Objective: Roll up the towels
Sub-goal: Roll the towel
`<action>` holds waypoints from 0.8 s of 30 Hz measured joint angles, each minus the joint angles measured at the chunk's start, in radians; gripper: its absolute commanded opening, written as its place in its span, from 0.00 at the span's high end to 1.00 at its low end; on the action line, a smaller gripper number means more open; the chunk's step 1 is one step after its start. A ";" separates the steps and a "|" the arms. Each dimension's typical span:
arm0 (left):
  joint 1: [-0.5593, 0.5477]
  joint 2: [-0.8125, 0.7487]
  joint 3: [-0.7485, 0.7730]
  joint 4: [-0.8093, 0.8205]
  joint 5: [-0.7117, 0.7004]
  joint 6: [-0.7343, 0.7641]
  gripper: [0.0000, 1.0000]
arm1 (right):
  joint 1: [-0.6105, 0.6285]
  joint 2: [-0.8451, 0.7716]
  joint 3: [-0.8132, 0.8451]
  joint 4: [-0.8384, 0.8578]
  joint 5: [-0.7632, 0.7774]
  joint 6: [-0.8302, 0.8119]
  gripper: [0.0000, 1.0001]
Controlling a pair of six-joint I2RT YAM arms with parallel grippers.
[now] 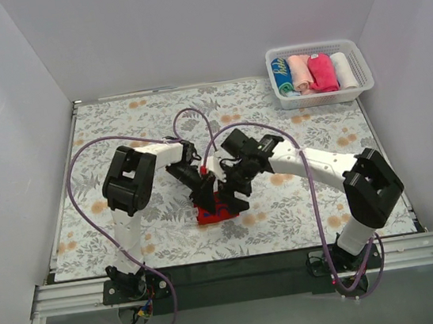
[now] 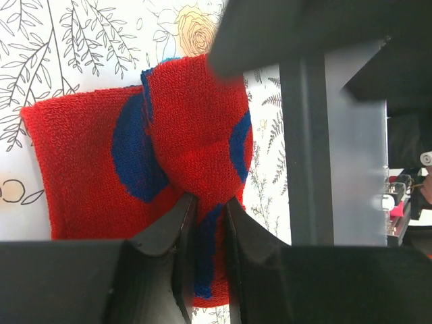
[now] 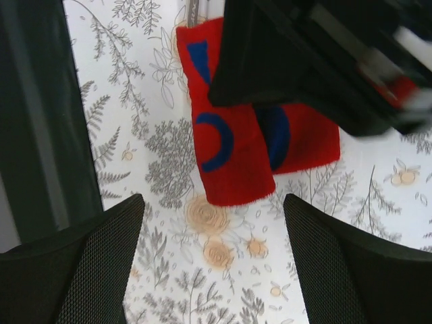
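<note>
Closest to the left wrist lens, the left gripper is nearly closed, nipping a fold of the red towel — likely pinning the half-made roll against the table cloth. From the right wrist, the right gripper hangs above that towel, jaws wide, holding nothing. From above, both grippers meet over the towel — the basket of rolled towels sits well beyond it.

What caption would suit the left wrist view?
Left gripper pinches the partly rolled red towel on the floral table cloth.
</note>
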 measured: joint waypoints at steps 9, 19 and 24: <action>0.007 0.015 0.012 -0.018 0.011 0.008 0.89 | 0.163 0.001 -0.198 0.290 0.227 -0.041 0.27; 0.035 0.015 0.016 -0.016 0.005 0.022 0.69 | 0.187 0.002 -0.314 0.476 0.309 -0.130 0.99; 0.056 0.009 0.031 0.014 -0.010 -0.005 0.61 | 0.186 0.003 -0.314 0.484 0.293 -0.137 0.99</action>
